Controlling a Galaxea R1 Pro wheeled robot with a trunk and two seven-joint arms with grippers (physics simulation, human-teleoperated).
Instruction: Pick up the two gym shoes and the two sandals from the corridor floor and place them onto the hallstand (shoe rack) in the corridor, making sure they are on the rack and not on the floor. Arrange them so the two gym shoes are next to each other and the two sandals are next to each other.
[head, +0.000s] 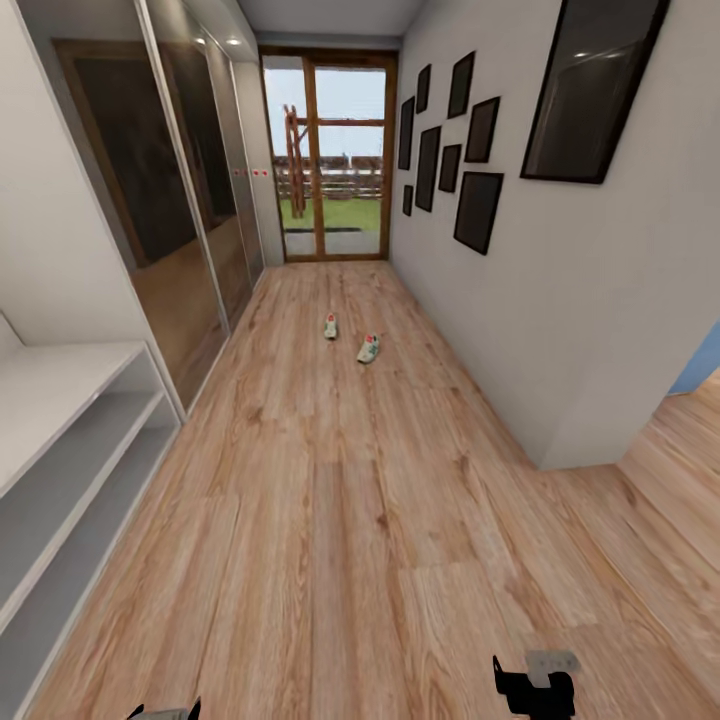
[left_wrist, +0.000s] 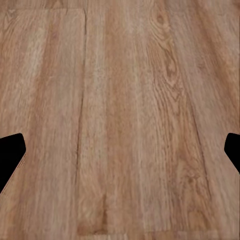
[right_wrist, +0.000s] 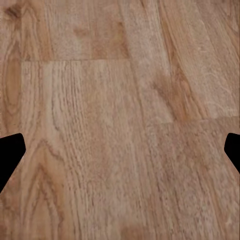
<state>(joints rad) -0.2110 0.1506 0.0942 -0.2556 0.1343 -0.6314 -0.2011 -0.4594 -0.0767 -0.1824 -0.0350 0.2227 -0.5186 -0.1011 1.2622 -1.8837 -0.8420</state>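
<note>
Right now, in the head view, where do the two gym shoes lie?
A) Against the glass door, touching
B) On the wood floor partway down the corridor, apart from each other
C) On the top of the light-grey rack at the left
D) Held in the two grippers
B: the two gym shoes lie on the corridor floor, a gap between them, well short of the glass door.

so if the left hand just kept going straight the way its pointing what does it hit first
The corridor floor, most likely. The left wrist view looks along the left hand at bare wood planks, with its fingers spread wide and nothing between them. How far off the floor lies is unclear. The gym shoes lie well up the corridor, not in that line.
</note>
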